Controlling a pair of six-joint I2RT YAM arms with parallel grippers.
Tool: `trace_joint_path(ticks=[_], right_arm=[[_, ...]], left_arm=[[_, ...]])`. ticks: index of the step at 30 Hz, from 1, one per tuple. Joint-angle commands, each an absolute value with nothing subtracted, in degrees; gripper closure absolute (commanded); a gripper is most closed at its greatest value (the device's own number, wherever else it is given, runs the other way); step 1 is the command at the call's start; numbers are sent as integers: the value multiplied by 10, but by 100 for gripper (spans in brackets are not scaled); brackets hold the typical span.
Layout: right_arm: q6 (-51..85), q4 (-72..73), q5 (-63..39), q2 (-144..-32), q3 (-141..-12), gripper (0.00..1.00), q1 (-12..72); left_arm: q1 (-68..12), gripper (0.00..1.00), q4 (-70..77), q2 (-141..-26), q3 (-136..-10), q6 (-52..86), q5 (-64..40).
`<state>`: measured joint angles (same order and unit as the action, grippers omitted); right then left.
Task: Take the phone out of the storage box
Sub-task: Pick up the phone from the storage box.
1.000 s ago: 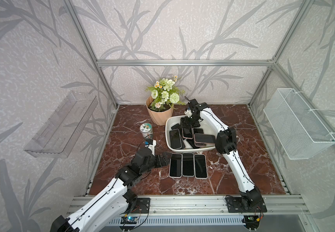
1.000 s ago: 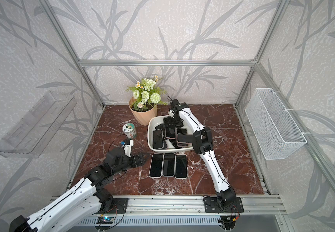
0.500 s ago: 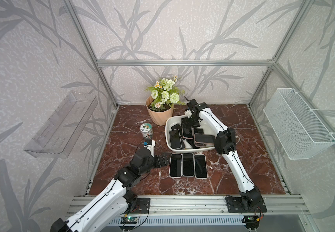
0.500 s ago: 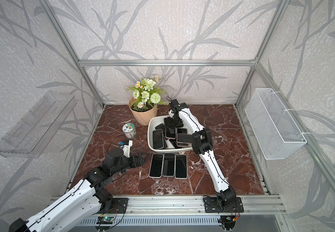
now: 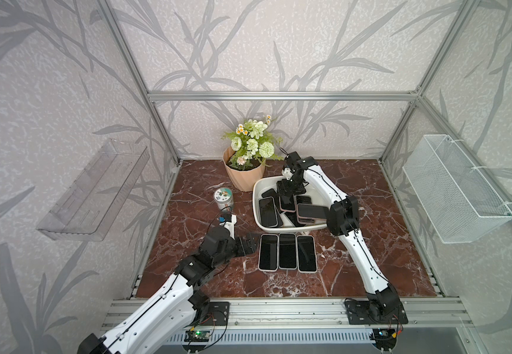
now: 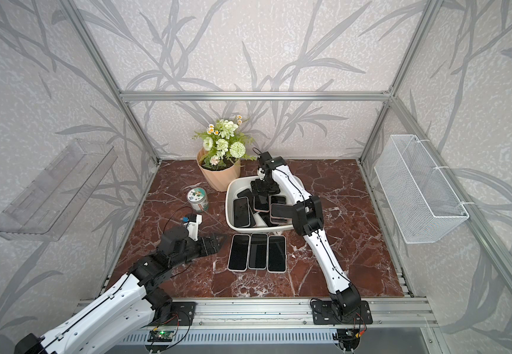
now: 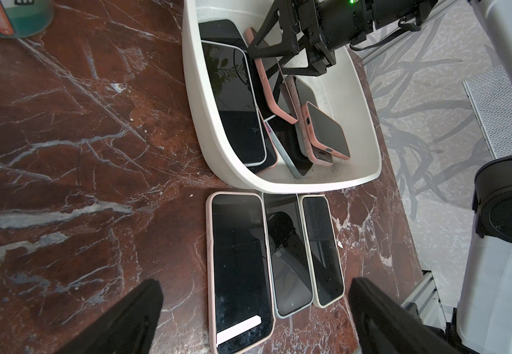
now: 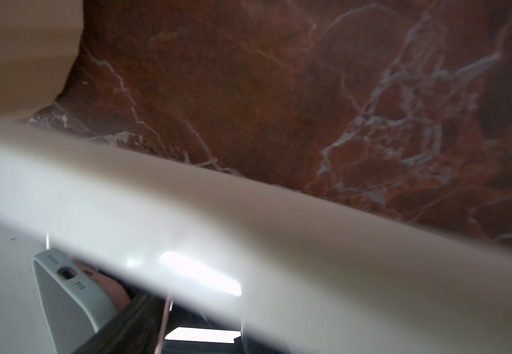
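Note:
The storage box (image 5: 257, 196) is a white tub at mid-table holding several phones in a loose pile. My right gripper (image 5: 286, 192) reaches down into it, its open fingers (image 7: 271, 46) straddling the top end of a pink-cased phone (image 7: 271, 101) that leans on the pile. I cannot tell whether they touch it. The box rim (image 8: 248, 230) fills the right wrist view as a blur. My left gripper (image 7: 254, 294) hovers open and empty to the left of three phones (image 5: 287, 251) lying side by side in front of the box.
A flower pot (image 5: 244, 176) stands just behind the box, and a small round tin (image 5: 224, 198) to its left. A clear tray (image 5: 95, 190) hangs on the left wall and a white wire basket (image 5: 454, 190) on the right wall.
The left arm has hardly moved. The right gripper stays down in the box around the same phone.

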<state>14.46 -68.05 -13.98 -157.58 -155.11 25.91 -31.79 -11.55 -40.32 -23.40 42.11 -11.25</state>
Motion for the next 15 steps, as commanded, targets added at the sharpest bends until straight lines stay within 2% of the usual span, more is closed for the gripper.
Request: trace_joint_path(ticks=[1,9,15], right_arm=[[136,-726,-122,-1617,-1544,11,260],[151,-695,-116,-1591,-1524,22,262],[182,-613,-148,-1517,-1460,27,270]], left_arm=[[-313,0,-109,-402,-226,417,-113],[-312,0,-106,-396,-227,425,-114],[-311,0,-120,-376,-230,430,-108]])
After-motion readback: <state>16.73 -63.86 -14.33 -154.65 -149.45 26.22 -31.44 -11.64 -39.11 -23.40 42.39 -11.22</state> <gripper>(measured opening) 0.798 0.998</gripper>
